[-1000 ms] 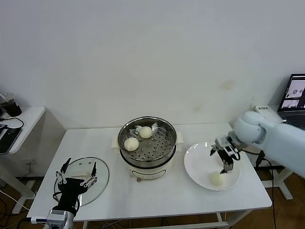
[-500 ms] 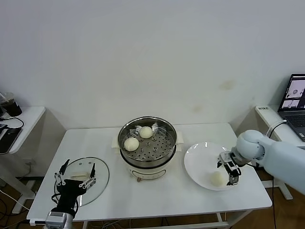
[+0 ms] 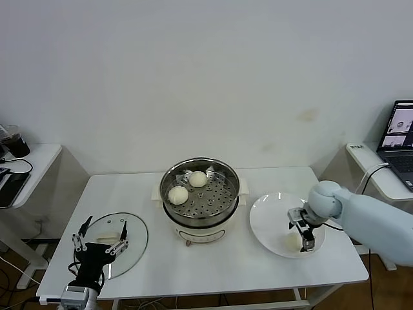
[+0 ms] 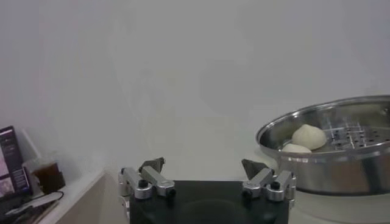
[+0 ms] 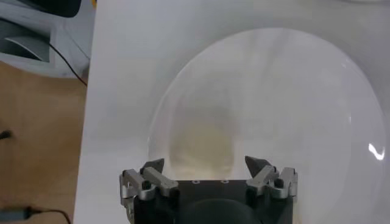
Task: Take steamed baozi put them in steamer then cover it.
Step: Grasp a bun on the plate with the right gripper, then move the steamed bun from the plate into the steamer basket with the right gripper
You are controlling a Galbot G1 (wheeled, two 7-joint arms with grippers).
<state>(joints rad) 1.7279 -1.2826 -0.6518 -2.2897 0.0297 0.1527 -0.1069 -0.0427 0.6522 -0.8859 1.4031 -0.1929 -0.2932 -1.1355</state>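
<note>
Buns are loaded one at a time: two lie in the steamer, one bun remains on the plate. The right pincer is positioned over it, fingers spread apart. Closure should be gentle, centred on the soft dough. The left pincer is held spread above the lid on the surface.

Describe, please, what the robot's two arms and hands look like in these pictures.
The right arm is a smooth, rounded pale blue-white shell with a bulbous wrist. The right hand has a black body with silver metal links and dark pointed fingertips. The left hand is the same build, black with silver linkages. Black cables show on both, but no sleeves or markings.
</note>
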